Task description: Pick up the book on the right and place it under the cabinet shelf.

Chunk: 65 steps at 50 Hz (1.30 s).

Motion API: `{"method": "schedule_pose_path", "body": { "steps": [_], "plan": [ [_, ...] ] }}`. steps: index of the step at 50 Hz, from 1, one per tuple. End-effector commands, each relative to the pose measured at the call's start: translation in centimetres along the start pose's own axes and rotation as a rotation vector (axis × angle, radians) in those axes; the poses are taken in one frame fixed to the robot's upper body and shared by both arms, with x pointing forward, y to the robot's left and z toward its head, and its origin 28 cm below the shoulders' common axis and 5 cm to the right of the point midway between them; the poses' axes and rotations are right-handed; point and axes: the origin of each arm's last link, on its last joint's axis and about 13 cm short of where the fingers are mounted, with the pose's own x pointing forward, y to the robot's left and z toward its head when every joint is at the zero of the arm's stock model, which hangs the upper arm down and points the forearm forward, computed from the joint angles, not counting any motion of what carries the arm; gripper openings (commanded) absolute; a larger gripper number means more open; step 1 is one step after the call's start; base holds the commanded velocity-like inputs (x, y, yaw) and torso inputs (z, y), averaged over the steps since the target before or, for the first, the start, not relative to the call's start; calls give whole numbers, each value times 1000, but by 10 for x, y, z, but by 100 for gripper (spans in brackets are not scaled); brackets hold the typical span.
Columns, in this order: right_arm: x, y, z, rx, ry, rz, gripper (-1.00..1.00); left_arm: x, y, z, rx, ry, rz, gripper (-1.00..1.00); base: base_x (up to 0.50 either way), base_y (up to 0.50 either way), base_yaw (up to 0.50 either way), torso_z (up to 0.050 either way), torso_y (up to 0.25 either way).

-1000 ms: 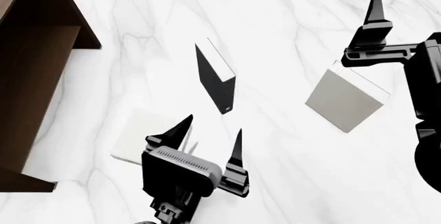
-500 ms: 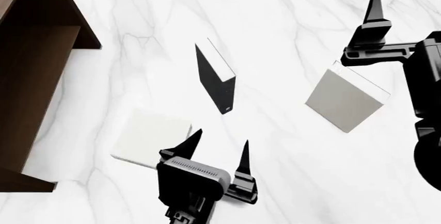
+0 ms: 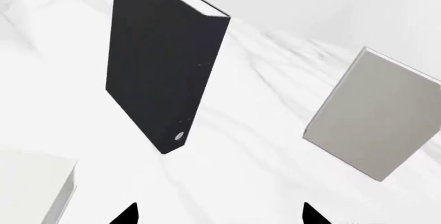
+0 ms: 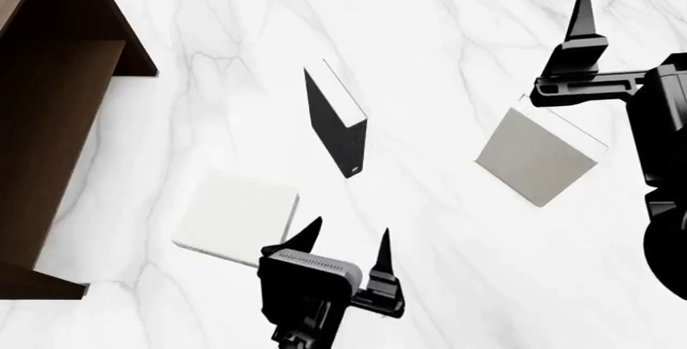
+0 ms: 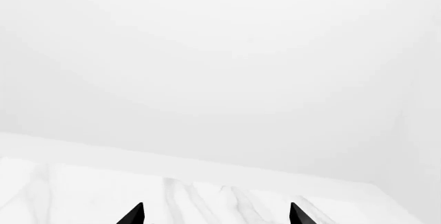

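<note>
Both pincers gape empty: left pincer [image 4: 349, 244] beside the flat whitish square hardcover book [image 4: 236, 216], right pincer [image 5: 216, 214] over bare white marble tabletop [image 4: 451, 11]. Only the head view shows the dark brown wooden cabinet shelf [image 4: 54, 116]

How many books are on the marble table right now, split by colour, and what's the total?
Plain whitish, very pale grey hardcover book: 1
Slightly darker beige-grey hardcover book: 1
Black hardcover book with white page edges: 1
Total: 3 books

Black arms; left pincer [image 4: 349, 244] pointed fingers, grey ribbed housing.
</note>
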Motion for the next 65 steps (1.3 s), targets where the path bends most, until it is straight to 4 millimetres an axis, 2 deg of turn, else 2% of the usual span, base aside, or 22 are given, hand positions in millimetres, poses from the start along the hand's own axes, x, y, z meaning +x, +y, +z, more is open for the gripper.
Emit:
{"method": "schedule_pose_path", "body": {
  "steps": [1,29,41,46,53,65],
  "plan": [
    [0,0,2,-1,-2,2,100,6,4,-13,-22,17,36,100,0,0,0,0,0],
    [0,-1,7,7,-9,6,100,18,17,-39,-37,14,98,100,0,0,0,0,0],
    [-1,-1,6,13,-5,10,100,22,27,-62,10,43,137,100,1,0,0,0,-3],
    [-2,-1,7,15,-4,11,100,23,29,-65,21,46,151,100,3,0,-2,-3,-6],
    [-2,-1,8,25,0,16,100,24,37,-71,67,36,258,100,5,0,-1,-1,-4],
    [-1,0,7,32,6,17,100,29,46,-80,57,55,310,100,5,0,-1,-3,-6]
  ]
}}
